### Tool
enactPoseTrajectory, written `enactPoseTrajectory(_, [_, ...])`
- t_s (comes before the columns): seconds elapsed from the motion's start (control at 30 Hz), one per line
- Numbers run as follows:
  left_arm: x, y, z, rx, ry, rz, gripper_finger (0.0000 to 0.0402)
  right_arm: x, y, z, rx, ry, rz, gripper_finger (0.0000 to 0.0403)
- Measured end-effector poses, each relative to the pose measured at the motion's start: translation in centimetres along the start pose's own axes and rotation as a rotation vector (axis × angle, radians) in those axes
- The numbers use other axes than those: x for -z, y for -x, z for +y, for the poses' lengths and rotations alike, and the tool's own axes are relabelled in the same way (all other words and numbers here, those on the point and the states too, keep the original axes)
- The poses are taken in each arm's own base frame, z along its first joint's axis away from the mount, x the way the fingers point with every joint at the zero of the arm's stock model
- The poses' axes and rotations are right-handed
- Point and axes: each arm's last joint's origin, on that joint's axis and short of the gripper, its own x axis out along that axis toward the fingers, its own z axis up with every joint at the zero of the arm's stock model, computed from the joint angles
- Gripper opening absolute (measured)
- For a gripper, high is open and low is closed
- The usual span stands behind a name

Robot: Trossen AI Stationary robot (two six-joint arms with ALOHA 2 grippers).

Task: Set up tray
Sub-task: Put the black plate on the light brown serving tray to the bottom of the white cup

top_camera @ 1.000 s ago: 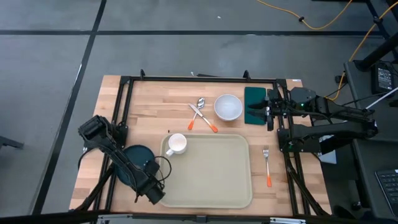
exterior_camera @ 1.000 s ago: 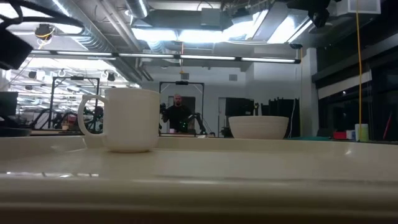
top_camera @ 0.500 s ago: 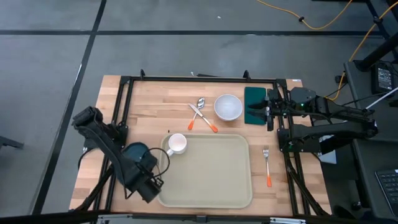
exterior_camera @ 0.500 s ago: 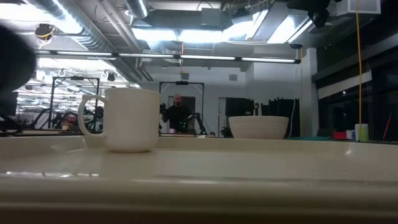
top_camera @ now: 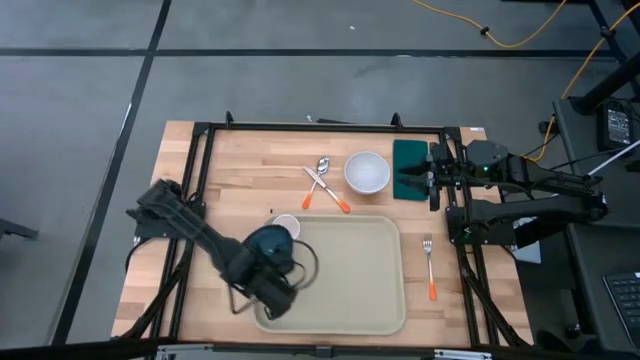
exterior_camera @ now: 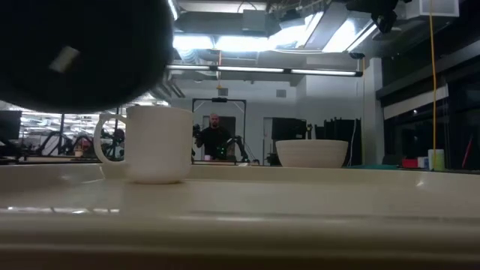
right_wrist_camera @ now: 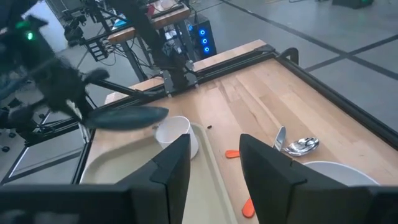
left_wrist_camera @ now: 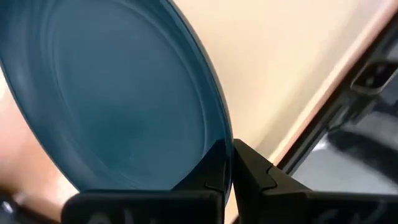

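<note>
Your tray (top_camera: 350,270) lies flat on the pale wood-plank worktop (top_camera: 250,160), near the front edge and roughly central. It is a smooth cream plastic rectangle with rounded corners and a raised rim. In the low view its rim (exterior_camera: 300,225) fills the foreground as a glossy band.

Your left gripper (top_camera: 272,292) is over the tray's front-left part. Its fingers (left_wrist_camera: 249,171) are pinched tight on the thin rim of a round, dark teal plate (top_camera: 268,243), which has a smooth, slightly glossy face. The plate (left_wrist_camera: 112,93) is held clear of the tray surface and partly covers the white mug (top_camera: 285,225) in the high view. In the low view the mug (exterior_camera: 154,144) stands upright at the tray's back-left corner: a plain cylinder with a loop handle.

Your right gripper (top_camera: 432,180) waits at the back right, beside a dark green rectangular napkin (top_camera: 408,160). Its fingers (right_wrist_camera: 171,165) stand partly apart with nothing between them.

Behind the tray lie a round white bowl (top_camera: 367,172), a metal spoon (top_camera: 320,170) and a knife (top_camera: 330,192), both orange-handled and crossing each other. To the tray's right lies an orange-handled fork (top_camera: 429,265).
</note>
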Motion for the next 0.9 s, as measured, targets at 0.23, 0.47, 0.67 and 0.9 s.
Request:
enactPoseTrajectory(0.23, [-1.6, -1.6, -3.2, 0.002, -0.221, 0.062, 0.0002, 0.0, 0.0, 0.0, 0.002, -0.023, 0.005, 0.0145])
enactPoseTrajectory(0.47, [-1.0, 1.5, -4.4, 0.024, -0.263, 0.019, 0.0002, 0.8, 0.0, -0.3, 0.027, -0.024, 0.082, 0.0145])
enactPoseTrajectory(0.67, [-1.0, 1.6, -4.9, 0.045, -0.256, 0.021, 0.0002, 1.6, -0.1, -0.5, 0.047, -0.027, 0.143, 0.0145])
enactPoseTrajectory(0.9, [-1.7, -1.5, -5.8, -0.014, -0.271, 0.061, 0.0002, 1.4, -0.1, -0.3, 0.005, -0.03, 0.133, 0.0145])
